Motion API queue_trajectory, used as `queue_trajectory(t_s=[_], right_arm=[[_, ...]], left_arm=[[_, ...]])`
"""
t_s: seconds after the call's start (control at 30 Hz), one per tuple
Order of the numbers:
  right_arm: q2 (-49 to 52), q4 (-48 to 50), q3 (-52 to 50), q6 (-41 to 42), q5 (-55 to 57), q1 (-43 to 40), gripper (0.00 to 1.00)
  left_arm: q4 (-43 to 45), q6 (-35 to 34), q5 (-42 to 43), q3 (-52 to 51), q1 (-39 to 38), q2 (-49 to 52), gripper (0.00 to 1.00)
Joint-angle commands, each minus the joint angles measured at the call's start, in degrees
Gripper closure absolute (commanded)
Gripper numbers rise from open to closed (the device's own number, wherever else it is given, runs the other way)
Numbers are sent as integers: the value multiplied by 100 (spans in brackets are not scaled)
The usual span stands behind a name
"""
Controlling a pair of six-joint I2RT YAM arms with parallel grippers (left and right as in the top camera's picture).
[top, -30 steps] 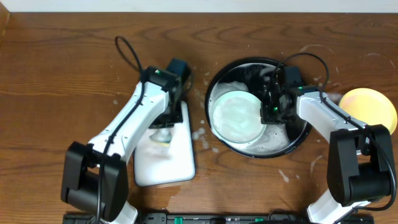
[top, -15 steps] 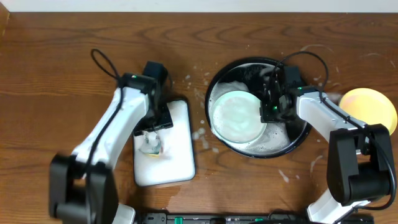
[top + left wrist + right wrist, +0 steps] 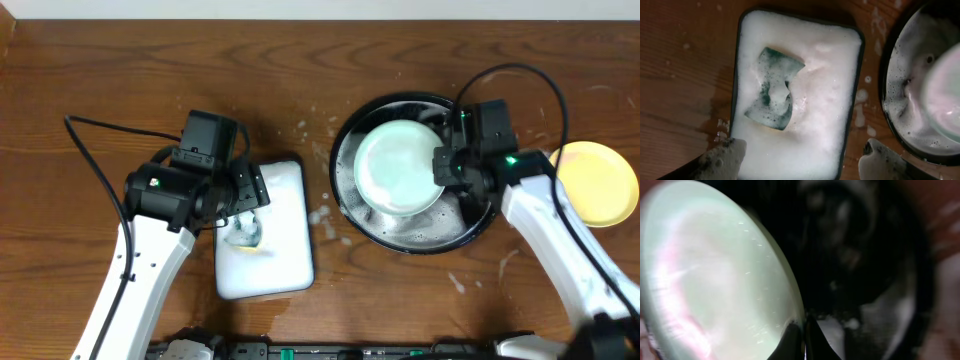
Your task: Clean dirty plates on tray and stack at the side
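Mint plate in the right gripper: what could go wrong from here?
1. The right gripper pinches the plate only at its rim, and the plate looks wet and soapy. It may slip and drop back into the tray.
2. The yellow plate lies close by on the right, so a wide swing could knock it.

White links (image 3: 140, 270), black joints (image 3: 160, 190), black cables (image 3: 512, 68); foamy left claw (image 3: 800, 157)
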Motion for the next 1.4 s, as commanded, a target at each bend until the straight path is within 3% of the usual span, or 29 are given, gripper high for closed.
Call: queue_trajectory(t_s=[0.0, 0.23, 0.57, 1.17, 1.37], right_arm=[[-372, -39, 42, -332, 970, 179, 99], [-728, -52, 42, -645, 2787, 662, 99], [-756, -168, 42, -785, 5145, 2052, 99], [-756, -151, 42, -1309, 6983, 3707, 99], [-756, -149, 42, -1309, 7309, 3871, 99]], left_arm=[[-28, 57, 11, 35, 31, -24, 19], [-28, 57, 11, 35, 31, -22, 19], [-26, 57, 11, 35, 31, -22, 18], [-28, 57, 11, 35, 31, -22, 18], [-28, 57, 13, 35, 31, -20, 18]])
